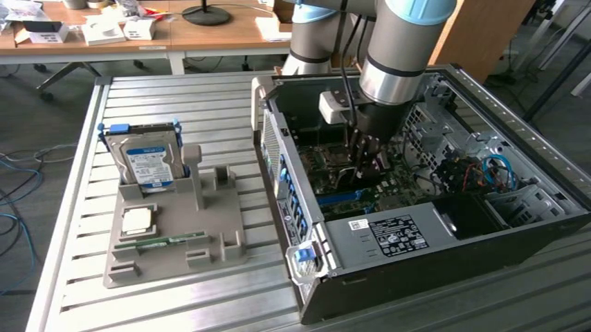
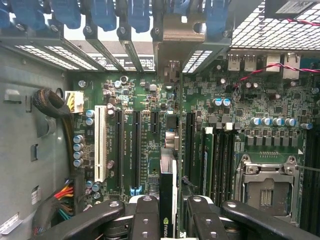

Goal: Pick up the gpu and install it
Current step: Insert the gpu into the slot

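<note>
In the exterior view, the robot arm reaches down into the open computer case (image 1: 369, 297). Its gripper (image 1: 362, 153) is low over the green motherboard (image 1: 337, 178). Far off on the exterior view's left, a grey tray (image 1: 221, 216) holds a hard drive (image 1: 148, 162) and a memory stick (image 1: 171, 241).

In the wrist view, the two black fingers (image 2: 145, 215) squeeze the gpu (image 2: 168, 185) between them. The gpu stands on its thin edge, right over the long slots of the motherboard.

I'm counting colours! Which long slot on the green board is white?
The white slot at the end of the row, nearest the black cable bundle; the other long slots are black.
</note>
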Robot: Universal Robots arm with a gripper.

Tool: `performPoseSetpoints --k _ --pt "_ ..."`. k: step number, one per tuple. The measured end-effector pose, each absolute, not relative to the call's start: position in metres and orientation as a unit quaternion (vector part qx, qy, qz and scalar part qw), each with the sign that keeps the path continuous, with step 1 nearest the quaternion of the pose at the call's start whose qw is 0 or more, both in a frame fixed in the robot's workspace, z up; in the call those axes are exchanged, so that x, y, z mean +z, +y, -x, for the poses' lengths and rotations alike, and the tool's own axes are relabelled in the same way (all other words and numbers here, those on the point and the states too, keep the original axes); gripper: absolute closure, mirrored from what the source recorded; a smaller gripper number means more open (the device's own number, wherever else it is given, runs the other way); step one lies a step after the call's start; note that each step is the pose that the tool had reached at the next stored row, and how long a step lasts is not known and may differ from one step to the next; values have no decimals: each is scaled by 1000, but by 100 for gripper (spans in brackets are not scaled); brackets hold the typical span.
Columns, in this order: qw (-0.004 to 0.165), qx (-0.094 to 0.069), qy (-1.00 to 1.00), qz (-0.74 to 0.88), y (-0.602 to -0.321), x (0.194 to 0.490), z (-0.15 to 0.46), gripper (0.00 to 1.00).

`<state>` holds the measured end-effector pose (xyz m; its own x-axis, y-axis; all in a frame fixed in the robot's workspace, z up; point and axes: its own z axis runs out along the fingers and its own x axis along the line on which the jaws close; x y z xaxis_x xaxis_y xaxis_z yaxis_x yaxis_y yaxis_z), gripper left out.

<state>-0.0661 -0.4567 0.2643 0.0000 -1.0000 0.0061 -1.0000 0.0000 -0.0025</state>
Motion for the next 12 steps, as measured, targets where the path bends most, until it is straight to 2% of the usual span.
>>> performPoseSetpoints --k 12 --pt "1 3 -707 -707 -457 262 69 74"
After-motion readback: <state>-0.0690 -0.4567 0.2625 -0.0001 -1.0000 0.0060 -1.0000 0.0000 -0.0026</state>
